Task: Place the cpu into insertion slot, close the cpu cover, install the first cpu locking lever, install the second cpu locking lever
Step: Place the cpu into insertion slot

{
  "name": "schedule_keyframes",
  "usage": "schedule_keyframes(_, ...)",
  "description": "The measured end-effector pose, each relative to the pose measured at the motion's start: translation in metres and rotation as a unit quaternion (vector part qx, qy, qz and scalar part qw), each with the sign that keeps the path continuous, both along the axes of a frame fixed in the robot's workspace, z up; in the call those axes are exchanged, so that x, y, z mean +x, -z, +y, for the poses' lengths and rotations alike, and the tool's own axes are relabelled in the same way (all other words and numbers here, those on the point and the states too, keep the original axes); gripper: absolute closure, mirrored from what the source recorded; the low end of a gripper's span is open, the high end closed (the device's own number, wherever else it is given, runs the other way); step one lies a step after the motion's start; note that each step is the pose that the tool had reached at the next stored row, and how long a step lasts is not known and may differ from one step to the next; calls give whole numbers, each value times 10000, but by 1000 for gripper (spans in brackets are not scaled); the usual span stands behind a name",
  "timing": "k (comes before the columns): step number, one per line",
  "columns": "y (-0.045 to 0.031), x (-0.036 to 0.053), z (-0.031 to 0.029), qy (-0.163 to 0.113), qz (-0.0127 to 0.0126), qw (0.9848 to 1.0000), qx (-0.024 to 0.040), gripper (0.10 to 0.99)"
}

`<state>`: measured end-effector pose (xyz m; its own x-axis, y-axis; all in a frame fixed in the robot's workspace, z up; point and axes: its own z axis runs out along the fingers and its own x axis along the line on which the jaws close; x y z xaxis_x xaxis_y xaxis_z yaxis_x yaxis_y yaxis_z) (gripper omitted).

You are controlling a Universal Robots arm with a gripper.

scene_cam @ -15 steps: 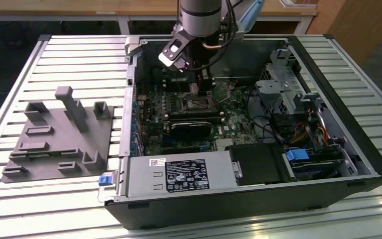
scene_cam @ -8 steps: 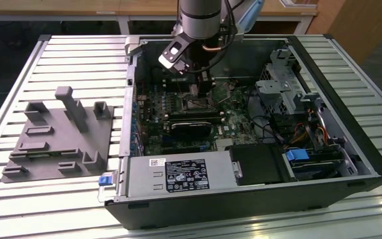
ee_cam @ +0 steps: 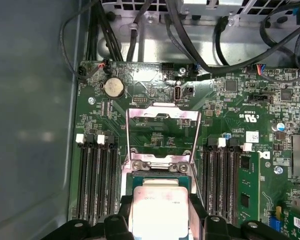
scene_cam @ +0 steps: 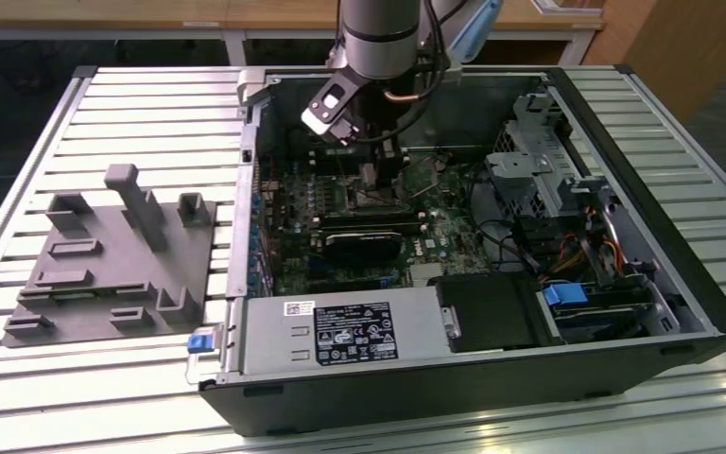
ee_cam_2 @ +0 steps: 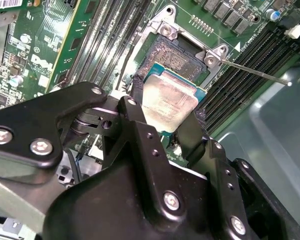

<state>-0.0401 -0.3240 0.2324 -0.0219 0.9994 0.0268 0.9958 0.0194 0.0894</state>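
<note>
Now the cpu pinched between the fingers of the gripper, close over the open insertion slot

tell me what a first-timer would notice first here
In the exterior view, the grey robot arm reaches down into an open computer case that sits on a slatted table. In both wrist views its black gripper pinches a silvery chip right at the dark square socket. The first wrist view shows the socket's metal cover frame standing open.
</note>
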Motion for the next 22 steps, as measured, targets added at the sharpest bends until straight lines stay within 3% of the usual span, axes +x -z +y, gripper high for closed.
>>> schedule_keyframes(11,152,-20,0,5,0,10000,-3,561)
schedule_keyframes(22,234,-43,0,17,0,10000,-34,561)
